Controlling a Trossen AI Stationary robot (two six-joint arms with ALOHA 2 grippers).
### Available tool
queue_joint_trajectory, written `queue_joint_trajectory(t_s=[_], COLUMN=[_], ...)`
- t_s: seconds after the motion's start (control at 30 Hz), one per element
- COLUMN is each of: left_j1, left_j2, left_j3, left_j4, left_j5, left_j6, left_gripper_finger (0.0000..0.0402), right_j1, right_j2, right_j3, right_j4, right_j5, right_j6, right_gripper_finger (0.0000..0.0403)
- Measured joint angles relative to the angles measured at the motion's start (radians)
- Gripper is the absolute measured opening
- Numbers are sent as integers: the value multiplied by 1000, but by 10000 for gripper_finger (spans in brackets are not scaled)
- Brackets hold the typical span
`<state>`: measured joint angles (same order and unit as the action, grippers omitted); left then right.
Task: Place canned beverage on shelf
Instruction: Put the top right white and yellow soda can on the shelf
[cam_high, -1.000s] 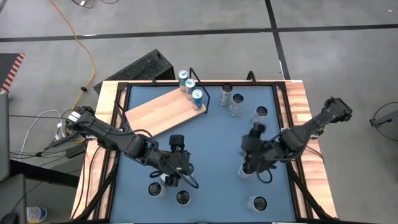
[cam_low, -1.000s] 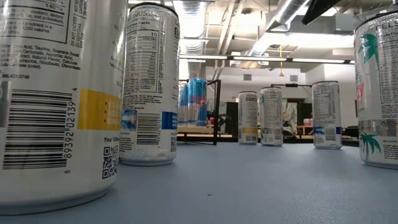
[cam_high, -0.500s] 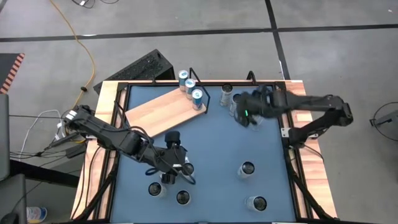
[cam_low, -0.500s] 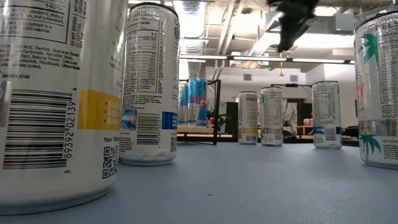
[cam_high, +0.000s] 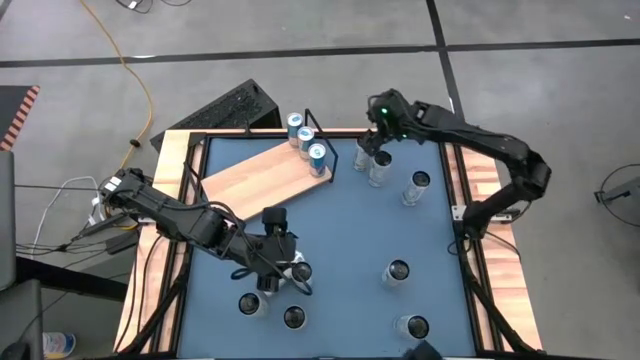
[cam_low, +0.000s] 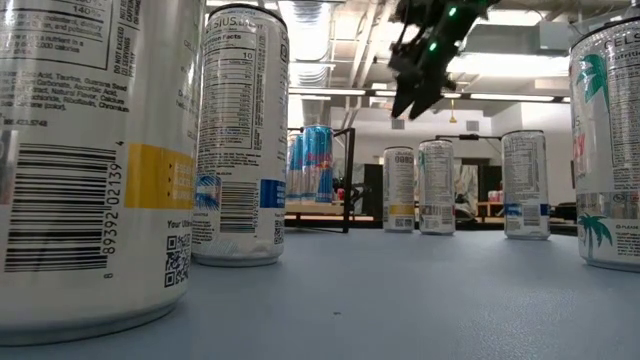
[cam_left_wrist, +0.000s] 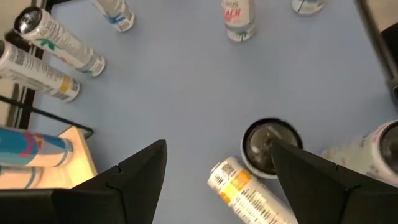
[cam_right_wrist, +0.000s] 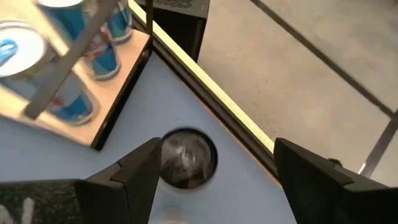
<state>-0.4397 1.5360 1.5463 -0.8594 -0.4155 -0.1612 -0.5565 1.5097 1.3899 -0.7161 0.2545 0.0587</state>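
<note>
The shelf (cam_high: 262, 176), a pale-wood board, lies at the far left with three blue cans (cam_high: 306, 137) standing at its black wire-frame end. Several silver beverage cans stand upright on the blue tabletop. My right gripper (cam_high: 369, 143) hangs open above two of them near the far edge, over one can's top (cam_right_wrist: 188, 157), and it also shows in the low view (cam_low: 402, 104), well above the cans (cam_low: 398, 190). My left gripper (cam_left_wrist: 219, 149) hovers open over the near-left cluster; a can's top (cam_left_wrist: 268, 144) lies just beside one finger. Neither gripper holds anything.
More cans stand at the right (cam_high: 418, 183), near right (cam_high: 398, 272) (cam_high: 415, 326) and near left (cam_high: 250, 303) (cam_high: 293, 317). A black frame and wooden rim (cam_high: 480, 160) border the table. Open blue tabletop (cam_high: 345, 230) lies in the middle.
My right gripper has swept from the near right of the table toward the far edge, rolling as it went, and now hangs over the cans beside the shelf's framed end. It has stayed open. The cans have not moved.
</note>
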Motion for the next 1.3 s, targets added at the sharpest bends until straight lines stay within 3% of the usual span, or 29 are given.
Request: queue_joint_trajectory(t_s=[0.27, 0.97, 1.17, 1.3], left_j1=[0, 0, 0, 0], left_j2=[0, 0, 1, 1], left_j3=[0, -1, -1, -1], left_j4=[-55, -51, -51, -51], left_j5=[-1, -49, -59, -68], left_j6=[-16, -36, -35, -35], left_gripper_finger=[277, 277, 277, 277], right_j1=[-30, -30, -27, -22], right_j2=[129, 148, 148, 148], right_j3=[21, 24, 24, 25], right_j4=[14, -103, -114, -114], right_j5=[-81, -78, -99, -99], right_j6=[-7, 24, 27, 23], right_gripper_finger=[295, 292, 264, 220])
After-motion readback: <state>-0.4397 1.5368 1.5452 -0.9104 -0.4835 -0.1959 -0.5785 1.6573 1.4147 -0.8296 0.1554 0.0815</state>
